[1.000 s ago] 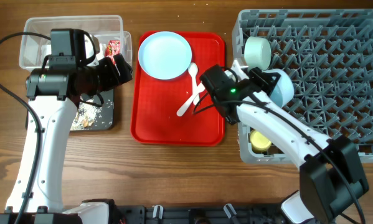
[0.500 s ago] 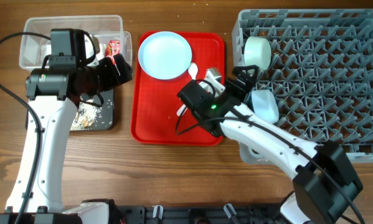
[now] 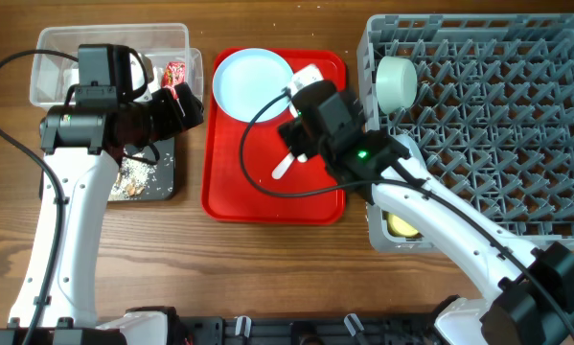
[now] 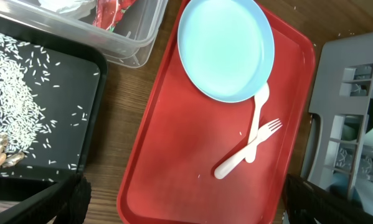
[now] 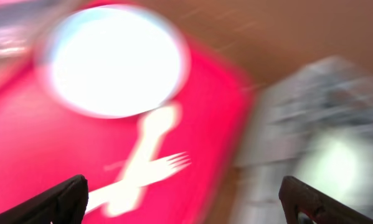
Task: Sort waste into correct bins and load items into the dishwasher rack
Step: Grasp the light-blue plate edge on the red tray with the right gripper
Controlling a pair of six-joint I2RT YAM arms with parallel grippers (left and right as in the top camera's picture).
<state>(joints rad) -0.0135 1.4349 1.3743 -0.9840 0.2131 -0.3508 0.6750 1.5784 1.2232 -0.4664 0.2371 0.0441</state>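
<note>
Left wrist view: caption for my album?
Blue plate and crossed white spoon and fork on red tray, beside rice-strewn black tray.

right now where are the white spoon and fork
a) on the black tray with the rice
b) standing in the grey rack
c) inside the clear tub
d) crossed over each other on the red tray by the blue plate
d: the left wrist view shows the spoon and fork lying crossed on the red tray, right beside the light blue plate.
</note>
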